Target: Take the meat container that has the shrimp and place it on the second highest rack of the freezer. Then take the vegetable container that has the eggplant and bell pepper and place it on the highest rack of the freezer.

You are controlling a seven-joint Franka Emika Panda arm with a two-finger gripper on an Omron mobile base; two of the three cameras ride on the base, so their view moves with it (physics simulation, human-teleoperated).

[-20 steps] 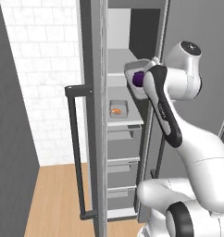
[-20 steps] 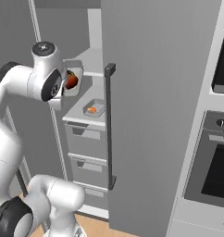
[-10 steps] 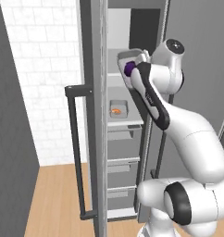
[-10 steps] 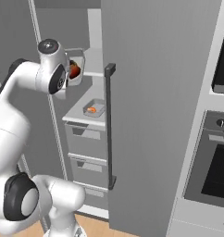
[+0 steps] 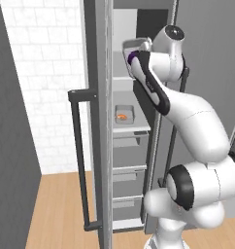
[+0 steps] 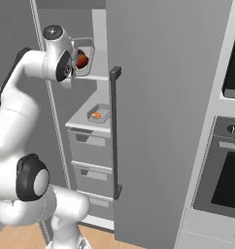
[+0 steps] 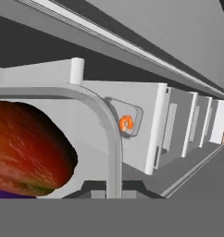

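Up at the level of the highest rack (image 6: 97, 77), inside the open freezer (image 5: 126, 141), the tool (image 7: 113, 187) is clamped shut on the rim of the vegetable container (image 5: 130, 48), which it carries tipped steeply on edge rather than flat. Its bell pepper (image 7: 26, 148) bulks large and red-orange close to the hand camera, and the eggplant (image 5: 132, 56) shows as a dark purple patch at the tray's lower side in the left base view. One shelf down, the meat container (image 6: 99, 114) with the shrimp (image 6: 95, 115) already sits on the second highest rack (image 5: 131, 129), so the first half of the task looks finished and the step in hand is setting the vegetable tray on the upper shelf. To do that well, I would level the tray before it goes in, since at this tilt the loose pepper and eggplant could roll out, then carry it well over the shelf panel, clear of the freezer's side wall and the door edge, lower it until its base rests flat, and only then let go. Releasing too near the front edge risks a tray that tips off. No brand, label or writing can be read on the freezer, the trays or the nearby oven (image 6: 226, 170).
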